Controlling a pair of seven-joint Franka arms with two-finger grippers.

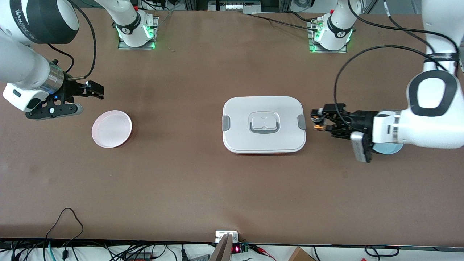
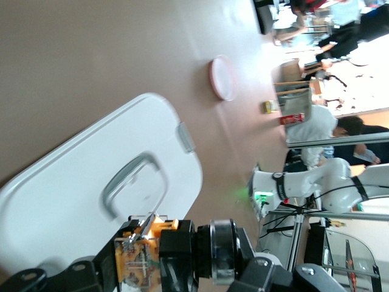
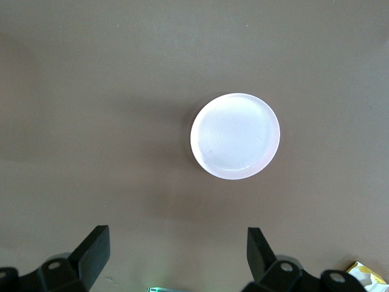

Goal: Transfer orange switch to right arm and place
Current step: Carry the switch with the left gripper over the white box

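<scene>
Orange switch (image 1: 319, 126): clamped in my left claw (image 1: 316, 121), in the air just beside the white lidded box (image 1: 264, 125), at the left arm's end. My right claw (image 1: 95, 90): fingers apart, holding nothing, over the worktop (image 1: 188, 181) by the pink dish (image 1: 111, 129)

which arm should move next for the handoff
Probably the left: its claw is shut on the orange switch beside the white lidded box. The right claw waits open above the table by the pink dish.
</scene>
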